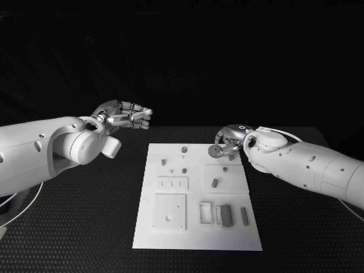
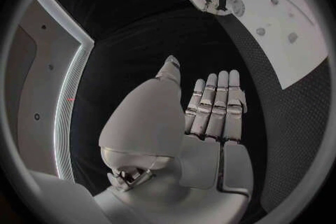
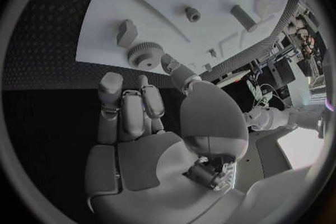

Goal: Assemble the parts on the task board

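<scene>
- Gear (image 1: 215, 149) sits at the right hand (image 1: 228, 141), over the board's (image 1: 197, 233) far right part; in the right wrist view the toothed gear (image 3: 144, 56) lies at the tip of the thumb (image 3: 170, 63), with the other fingers (image 3: 131, 102) just beside it. Whether it is truly pinched or only touched, I cannot tell.
- Board lies in the middle of the table (image 1: 83, 222), with small pegs (image 1: 185, 149) standing at its far end and a plate with holes, open boxes and grey blocks lying on top at its near end.
- Right arm comes in low, hand at the board's far right edge.
- Left hand (image 1: 126, 118) hovers off the board's far left corner, well apart from the parts, palm flat, fingers (image 2: 220, 102) straight and side by side, holding nothing.
- No readable writing.
</scene>
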